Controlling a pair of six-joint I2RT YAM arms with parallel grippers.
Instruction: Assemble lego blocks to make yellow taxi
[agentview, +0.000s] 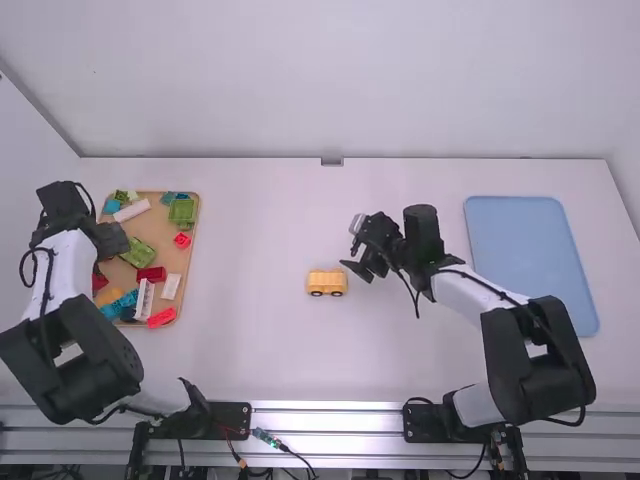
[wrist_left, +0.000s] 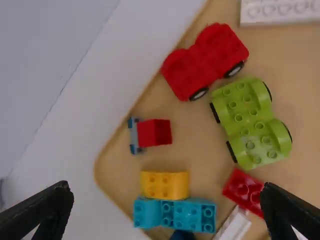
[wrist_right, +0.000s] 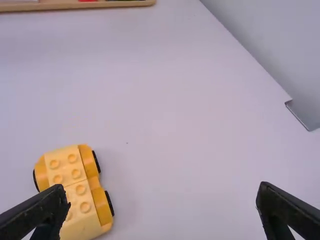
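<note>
The yellow car base (agentview: 327, 282) stands on its wheels near the table's middle, its studs bare. My right gripper (agentview: 354, 258) is just right of and beyond it, not touching. In the right wrist view the yellow car base (wrist_right: 81, 192) lies beside the left finger of my open right gripper (wrist_right: 162, 197). My left gripper (agentview: 110, 245) is over the wooden tray at the left. In the left wrist view, my left gripper (wrist_left: 167, 195) stands open above a yellow block (wrist_left: 165, 185), a teal block (wrist_left: 175, 215) and a red block (wrist_left: 243, 192).
The wooden tray (agentview: 192, 222) also holds a green car base (wrist_left: 252, 122), a red car base (wrist_left: 204, 61), a small blue-and-red piece (wrist_left: 150, 133) and a white block (wrist_left: 280, 11). A blue mat (agentview: 530, 262) lies at the right.
</note>
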